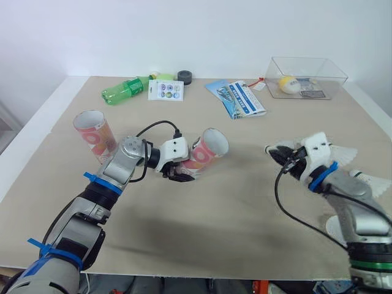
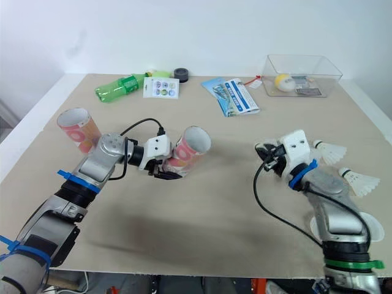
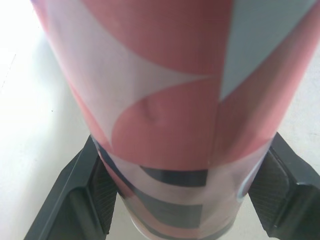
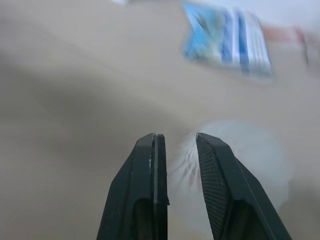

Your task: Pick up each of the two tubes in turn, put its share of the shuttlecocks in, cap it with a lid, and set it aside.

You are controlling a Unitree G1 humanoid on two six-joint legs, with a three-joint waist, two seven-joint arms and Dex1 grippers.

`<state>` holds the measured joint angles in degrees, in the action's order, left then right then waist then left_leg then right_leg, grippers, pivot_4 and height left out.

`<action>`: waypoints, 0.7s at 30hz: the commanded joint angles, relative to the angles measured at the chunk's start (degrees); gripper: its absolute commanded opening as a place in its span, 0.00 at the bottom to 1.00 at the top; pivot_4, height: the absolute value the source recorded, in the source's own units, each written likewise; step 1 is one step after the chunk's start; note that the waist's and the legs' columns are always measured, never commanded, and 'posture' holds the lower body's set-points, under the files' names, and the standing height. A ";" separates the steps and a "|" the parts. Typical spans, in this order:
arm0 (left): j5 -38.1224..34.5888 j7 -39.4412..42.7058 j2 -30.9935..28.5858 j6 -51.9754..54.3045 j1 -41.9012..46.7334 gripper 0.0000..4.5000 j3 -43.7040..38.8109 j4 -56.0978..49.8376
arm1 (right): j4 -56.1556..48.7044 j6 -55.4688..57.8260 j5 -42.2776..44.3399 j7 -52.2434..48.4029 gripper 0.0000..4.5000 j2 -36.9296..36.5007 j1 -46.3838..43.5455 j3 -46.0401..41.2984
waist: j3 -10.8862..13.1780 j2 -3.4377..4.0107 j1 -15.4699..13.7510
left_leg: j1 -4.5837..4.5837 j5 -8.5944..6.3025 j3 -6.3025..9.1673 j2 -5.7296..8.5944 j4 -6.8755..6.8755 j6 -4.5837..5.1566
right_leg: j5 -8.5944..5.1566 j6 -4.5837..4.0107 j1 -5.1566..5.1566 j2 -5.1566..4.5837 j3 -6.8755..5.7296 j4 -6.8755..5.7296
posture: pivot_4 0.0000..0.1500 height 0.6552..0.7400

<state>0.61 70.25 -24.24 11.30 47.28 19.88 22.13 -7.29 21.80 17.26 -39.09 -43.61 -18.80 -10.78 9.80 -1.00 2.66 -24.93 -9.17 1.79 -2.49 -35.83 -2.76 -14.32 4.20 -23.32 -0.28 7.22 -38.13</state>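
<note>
A pink patterned tube [image 1: 208, 150] is held tilted above the table, its open mouth pointing up toward the right. My left gripper [image 1: 179, 174] is shut on its lower part, with a finger on each side of the tube [image 3: 165, 100]. The second tube [image 1: 95, 135] stands upright at the left, open at the top. On the right, my right gripper [image 1: 277, 153] is partly closed but empty, just short of the white feathers of a shuttlecock [image 4: 235, 155]. Two more shuttlecocks [image 2: 331, 150] [image 2: 361, 180] lie on the table beside that arm.
A green bottle [image 1: 125, 90], a sticker card [image 1: 166, 90], a dark tape roll [image 1: 185, 76] and a blue leaflet [image 1: 236, 98] lie along the back. A clear box [image 1: 306, 76] with a ball stands back right. A white disc [image 2: 367, 228] lies by the right forearm.
</note>
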 commanded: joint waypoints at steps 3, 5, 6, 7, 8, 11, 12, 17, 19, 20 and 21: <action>-0.59 0.89 0.78 0.53 0.91 0.69 0.16 -0.30 | -1.75 1.82 1.61 -4.63 0.27 -3.82 -3.39 -0.36 | -0.02 -0.09 -0.14 | 0.00 0.00 0.06 -0.01 0.06 0.00 | -0.05 -0.02 0.01 0.00 -0.06 0.02 | 1.00 1.00; -0.76 0.79 0.97 1.02 0.71 0.69 0.06 -0.81 | -0.88 4.44 0.84 -3.05 0.27 -3.47 -2.51 -0.48 | -0.02 -0.09 -0.19 | -0.06 0.00 0.09 0.01 0.08 0.00 | -0.06 0.03 -0.01 -0.02 -0.08 0.03 | 1.00 1.00; -0.87 0.69 1.04 1.27 0.54 0.69 0.02 -1.20 | -0.89 6.04 1.15 -2.06 0.27 -2.79 -2.18 -0.91 | -0.02 -0.09 -0.21 | -0.08 0.00 0.09 0.03 0.08 0.00 | -0.06 0.06 -0.02 -0.05 -0.08 0.03 | 1.00 1.00; -0.91 0.60 1.04 1.45 0.37 0.69 0.02 -1.53 | -1.09 6.15 0.90 -1.04 0.27 -2.18 -2.02 -1.27 | -0.02 -0.09 -0.20 | -0.09 0.00 0.09 0.05 0.08 0.00 | -0.07 0.08 -0.01 -0.08 -0.08 0.04 | 1.00 1.00; -0.93 0.59 0.91 1.52 0.14 0.68 0.06 -1.80 | -1.71 6.55 1.09 -0.50 0.38 -1.63 -1.97 -1.42 | -0.02 -0.08 -0.16 | -0.10 0.00 0.08 0.06 0.08 0.00 | -0.06 0.09 -0.03 -0.09 -0.06 0.05 | 1.00 1.00; -0.91 0.69 0.21 1.74 -0.54 0.68 0.11 -2.31 | -7.28 12.42 5.98 -1.35 0.66 0.00 -0.92 -1.66 | -0.01 -0.07 -0.13 | -0.10 0.00 0.08 0.06 0.07 0.00 | -0.03 0.11 -0.05 -0.09 -0.06 0.03 | 1.00 1.00; -0.93 0.77 -0.04 1.79 -0.74 0.68 0.09 -2.55 | -9.65 14.80 8.11 -1.29 0.79 0.62 -0.07 -2.11 | -0.01 -0.08 -0.13 | -0.10 0.00 0.09 0.05 0.08 0.00 | -0.03 0.11 -0.05 -0.08 -0.07 0.03 | 1.00 1.00; -0.99 1.03 -0.84 2.29 -1.32 0.68 0.12 -3.33 | -19.15 22.45 18.70 -3.50 0.98 1.05 5.03 -4.82 | -0.01 -0.08 -0.13 | -0.11 -0.01 0.14 0.05 0.16 0.00 | -0.05 0.19 -0.05 -0.08 -0.12 0.03 | 1.00 1.00; -1.01 1.07 -0.94 2.32 -1.42 0.68 0.20 -3.45 | -20.97 25.27 22.60 -3.86 0.98 0.96 6.30 -5.59 | -0.01 -0.08 -0.05 | -0.11 -0.02 0.14 0.05 0.17 0.01 | -0.06 0.20 -0.05 -0.08 -0.12 0.04 | 1.00 1.00; -1.09 1.07 -0.89 2.42 -1.45 0.68 0.23 -3.59 | -21.45 27.63 24.52 -3.14 0.98 1.44 7.34 -5.56 | -0.01 -0.08 -0.01 | -0.10 -0.02 0.14 0.04 0.17 0.01 | -0.06 0.19 -0.05 -0.08 -0.12 0.03 | 1.00 1.00; -1.25 1.08 -0.76 2.63 -1.44 0.68 0.23 -3.74 | -21.25 28.54 24.59 -1.96 0.98 2.12 8.34 -5.02 | -0.01 -0.10 0.00 | -0.08 -0.02 0.14 0.03 0.17 0.01 | -0.07 0.15 -0.05 -0.07 -0.12 0.03 | 1.00 1.00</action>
<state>-0.19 70.58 -24.95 13.56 46.27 19.85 19.63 -26.79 48.62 39.69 -42.04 -42.02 -11.09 -14.44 9.80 -1.09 2.67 -24.99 -9.18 1.94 -2.47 -35.66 -2.75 -14.41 4.26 -23.36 -0.33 7.09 -38.10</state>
